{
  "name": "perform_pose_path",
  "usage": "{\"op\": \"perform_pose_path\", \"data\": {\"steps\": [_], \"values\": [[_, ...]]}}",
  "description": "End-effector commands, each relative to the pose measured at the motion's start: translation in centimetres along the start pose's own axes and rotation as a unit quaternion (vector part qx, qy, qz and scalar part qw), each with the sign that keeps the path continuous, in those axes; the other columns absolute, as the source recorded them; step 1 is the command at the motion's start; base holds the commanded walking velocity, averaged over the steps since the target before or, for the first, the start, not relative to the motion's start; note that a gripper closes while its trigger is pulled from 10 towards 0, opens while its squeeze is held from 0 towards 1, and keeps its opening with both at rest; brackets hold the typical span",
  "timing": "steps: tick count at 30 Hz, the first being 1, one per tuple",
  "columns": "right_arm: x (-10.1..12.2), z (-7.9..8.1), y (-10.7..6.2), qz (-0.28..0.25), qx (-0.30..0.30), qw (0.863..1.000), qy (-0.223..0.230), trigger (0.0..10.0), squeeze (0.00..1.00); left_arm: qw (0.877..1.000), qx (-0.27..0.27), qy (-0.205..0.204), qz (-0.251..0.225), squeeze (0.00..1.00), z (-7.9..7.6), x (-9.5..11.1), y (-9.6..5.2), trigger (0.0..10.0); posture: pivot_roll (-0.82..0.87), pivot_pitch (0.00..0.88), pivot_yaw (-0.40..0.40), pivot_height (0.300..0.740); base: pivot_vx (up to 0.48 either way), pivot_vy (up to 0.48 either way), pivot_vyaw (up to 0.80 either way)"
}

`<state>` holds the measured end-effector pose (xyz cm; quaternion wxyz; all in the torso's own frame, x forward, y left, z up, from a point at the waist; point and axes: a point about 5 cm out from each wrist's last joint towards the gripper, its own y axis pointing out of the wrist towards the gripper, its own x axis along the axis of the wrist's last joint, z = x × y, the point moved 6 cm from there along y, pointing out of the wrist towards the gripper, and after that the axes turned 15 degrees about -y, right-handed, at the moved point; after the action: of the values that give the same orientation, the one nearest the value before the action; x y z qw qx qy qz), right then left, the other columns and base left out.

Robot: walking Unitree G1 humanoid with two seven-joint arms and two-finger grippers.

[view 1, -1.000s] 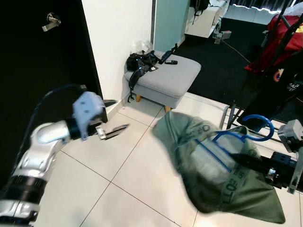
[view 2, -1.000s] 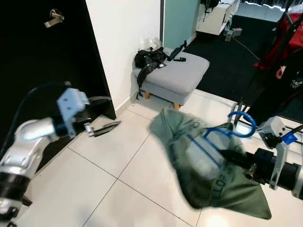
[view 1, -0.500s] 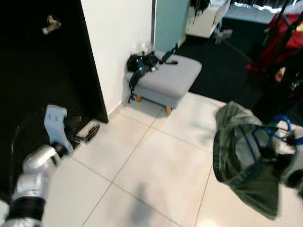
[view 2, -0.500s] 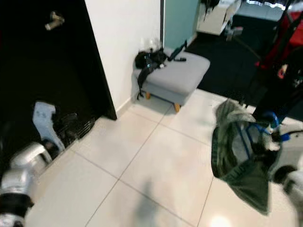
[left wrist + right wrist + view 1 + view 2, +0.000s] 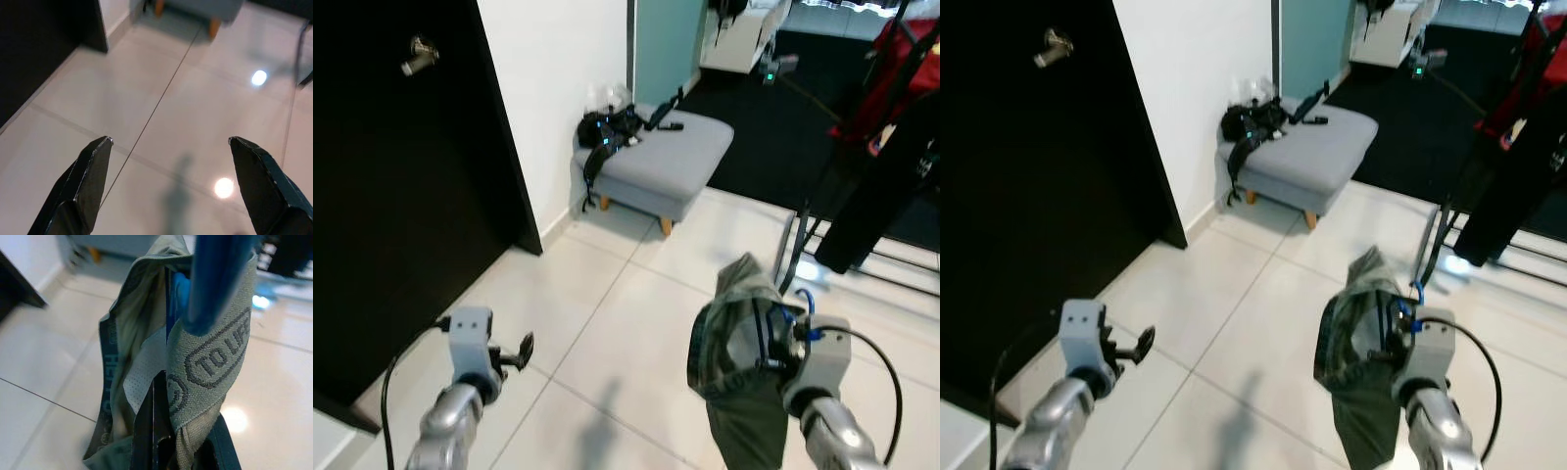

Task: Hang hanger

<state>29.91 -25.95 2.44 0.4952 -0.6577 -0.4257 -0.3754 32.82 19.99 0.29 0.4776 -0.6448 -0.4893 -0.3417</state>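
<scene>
Olive-green cloth — one garment (image 5: 739, 377) on one blue hanger (image 5: 800, 311) — hangs at five o'clock, pinched in the right gripper (image 5: 161, 440), whose fingers are closed on it. The left gripper (image 5: 168, 183) at seven o'clock is spread wide over bare tile. One grey ottoman (image 5: 656, 162) with black straps (image 5: 602, 132) stands at twelve o'clock by a black door (image 5: 391, 186) — pale glossy floor (image 5: 607, 333) throughout.

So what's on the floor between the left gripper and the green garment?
Bare white tile between the left gripper and the green garment, as the left eye view shows.
</scene>
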Motion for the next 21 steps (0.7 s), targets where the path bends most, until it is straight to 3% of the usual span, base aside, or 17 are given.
{"op": "perform_pose_path", "data": {"steps": [1,4,11,14,16,21], "values": [[-0.9,-0.6,-0.2,0.008,-0.014,1.000,-0.009,10.0,0.00,1.000,0.001,0.008,0.010,0.00,-0.2,-0.8,-0.1,10.0,-0.06,0.131,0.062,0.740,0.000,0.000,-0.80],[-2.3,-1.0,-0.7,0.025,-0.028,0.999,0.009,10.0,0.00,0.999,-0.013,0.023,0.025,0.00,-0.9,-2.0,-0.4,10.0,-0.06,0.129,0.061,0.740,0.000,0.000,-0.80],[-6.0,0.3,-1.1,0.070,-0.036,0.997,-0.011,10.0,0.00,0.999,-0.031,-0.006,0.030,0.00,-2.2,-3.3,-0.5,10.0,-0.02,0.103,0.029,0.740,0.000,0.000,-0.80],[-6.2,0.6,-1.0,0.064,-0.038,0.997,0.000,10.0,0.00,0.998,-0.036,-0.021,0.036,0.00,-2.4,-3.7,-0.4,10.0,-0.02,0.101,0.026,0.740,0.000,0.000,-0.80],[-6.2,0.3,-0.7,0.062,-0.040,0.997,-0.015,10.0,0.00,0.997,-0.038,-0.053,0.038,0.00,-2.2,-3.9,-0.4,10.0,-0.02,0.106,0.024,0.740,0.000,0.000,-0.80],[-6.5,-0.1,-0.4,0.064,-0.044,0.997,-0.021,10.0,0.00,0.998,-0.034,-0.052,0.031,0.00,-1.8,-3.5,-0.2,10.0,-0.03,0.102,0.013,0.740,0.000,0.000,-0.80]]}}
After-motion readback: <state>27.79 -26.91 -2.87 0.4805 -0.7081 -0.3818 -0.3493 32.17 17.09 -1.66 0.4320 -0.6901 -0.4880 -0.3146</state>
